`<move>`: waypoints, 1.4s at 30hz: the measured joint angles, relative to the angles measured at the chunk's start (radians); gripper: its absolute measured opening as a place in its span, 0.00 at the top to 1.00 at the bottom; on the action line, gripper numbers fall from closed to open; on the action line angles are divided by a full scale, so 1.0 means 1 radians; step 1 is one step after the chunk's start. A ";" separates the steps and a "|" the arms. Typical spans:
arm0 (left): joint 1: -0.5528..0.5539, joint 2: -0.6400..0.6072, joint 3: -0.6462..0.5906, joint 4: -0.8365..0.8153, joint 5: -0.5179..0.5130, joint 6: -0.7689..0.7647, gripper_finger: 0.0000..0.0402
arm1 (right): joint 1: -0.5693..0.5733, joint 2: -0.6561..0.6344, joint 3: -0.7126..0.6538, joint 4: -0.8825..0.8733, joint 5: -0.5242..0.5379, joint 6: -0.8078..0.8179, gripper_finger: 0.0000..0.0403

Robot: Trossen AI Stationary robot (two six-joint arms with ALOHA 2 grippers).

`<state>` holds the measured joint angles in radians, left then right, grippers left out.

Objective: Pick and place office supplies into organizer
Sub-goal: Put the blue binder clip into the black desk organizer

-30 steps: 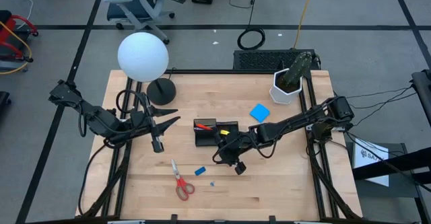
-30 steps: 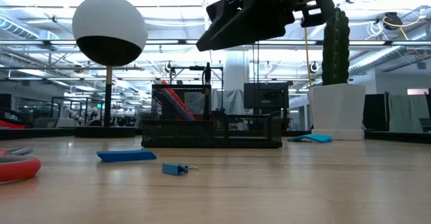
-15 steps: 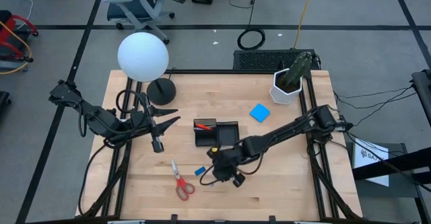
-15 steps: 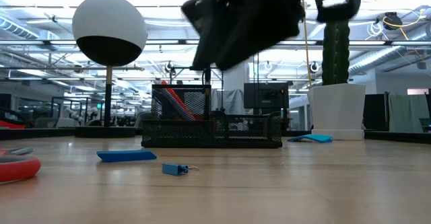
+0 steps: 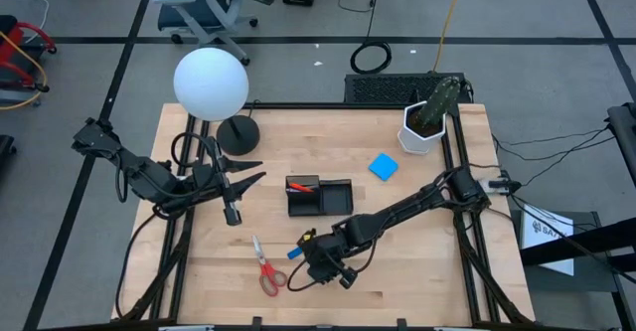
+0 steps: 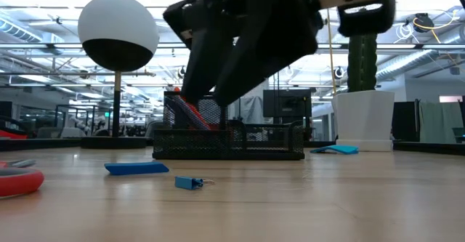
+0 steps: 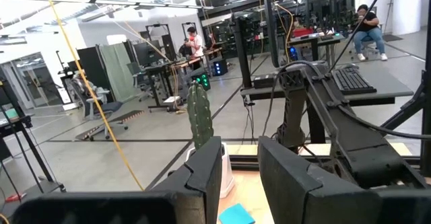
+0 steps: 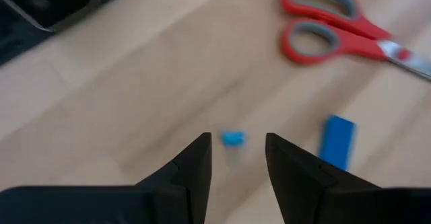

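The low black mesh desk organizer [image 5: 320, 197] sits mid-table, with thin pens [image 5: 301, 186] in its left compartment. Right of it lies the blue square note pad [image 5: 384, 166], and behind that stands the white potted cactus [image 5: 425, 122]. The red-handled scissors [image 5: 266, 268] lie in front of the organizer to its left, the small blue eraser block [image 5: 294, 252] just right of them.

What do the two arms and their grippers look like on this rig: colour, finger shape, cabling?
Both arms are dark, jointed links with black cables looping along them. The left gripper ends in two long, pointed black fingers. The right gripper has two flat, matte black fingers with angled tips; a small yellow mark shows near its wrist in the high view.
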<state>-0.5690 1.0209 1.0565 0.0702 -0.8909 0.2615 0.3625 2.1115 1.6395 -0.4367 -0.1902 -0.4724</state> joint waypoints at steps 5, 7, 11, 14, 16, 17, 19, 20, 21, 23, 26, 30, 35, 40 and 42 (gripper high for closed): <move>0.000 0.000 0.000 0.001 0.000 0.000 0.74 | 0.000 0.032 0.013 0.017 -0.050 -0.012 0.68; 0.000 0.000 0.000 0.000 0.000 0.000 0.74 | 0.000 0.033 0.013 0.022 -0.050 -0.016 0.68; 0.000 0.000 0.000 0.001 0.000 0.000 0.74 | -0.002 0.046 0.014 0.052 -0.049 -0.025 0.68; 0.000 0.000 0.000 0.001 0.000 0.000 0.74 | -0.002 0.065 0.013 0.093 -0.050 -0.037 0.68; 0.000 0.000 0.000 0.000 0.000 0.000 0.74 | -0.002 0.077 0.013 0.108 -0.051 -0.043 0.68; 0.000 0.000 0.000 0.001 0.000 0.000 0.74 | -0.002 0.081 0.013 0.119 -0.051 -0.044 0.68; 0.000 0.000 0.000 0.002 0.000 0.000 0.74 | -0.005 0.091 0.013 0.117 -0.051 -0.045 0.68; 0.000 0.000 0.000 0.002 0.000 0.000 0.74 | -0.007 0.094 0.013 0.123 -0.051 -0.045 0.68; 0.000 0.000 0.000 0.002 0.000 0.000 0.74 | -0.009 0.094 0.013 0.122 -0.051 -0.045 0.68; 0.000 0.000 0.000 0.003 0.000 0.000 0.74 | -0.015 0.094 0.013 0.121 -0.051 -0.045 0.68; 0.000 0.000 0.000 0.002 0.000 0.000 0.74 | -0.025 0.097 0.013 0.117 -0.051 -0.045 0.68; 0.000 0.000 0.000 0.002 0.000 0.000 0.74 | -0.036 0.098 0.004 0.115 -0.055 -0.050 0.68; 0.000 0.000 0.000 0.001 0.000 0.000 0.74 | -0.043 0.098 -0.017 0.118 -0.112 -0.041 0.68; 0.000 0.000 0.000 0.001 0.000 0.000 0.74 | -0.042 0.098 -0.021 0.131 -0.123 -0.039 0.68; 0.000 0.000 0.000 0.001 0.000 0.000 0.74 | -0.042 0.098 -0.021 0.144 -0.127 -0.038 0.68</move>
<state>-0.5690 1.0210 1.0565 0.0708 -0.8909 0.2611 0.3202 2.2093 1.6180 -0.2926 -0.3168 -0.5106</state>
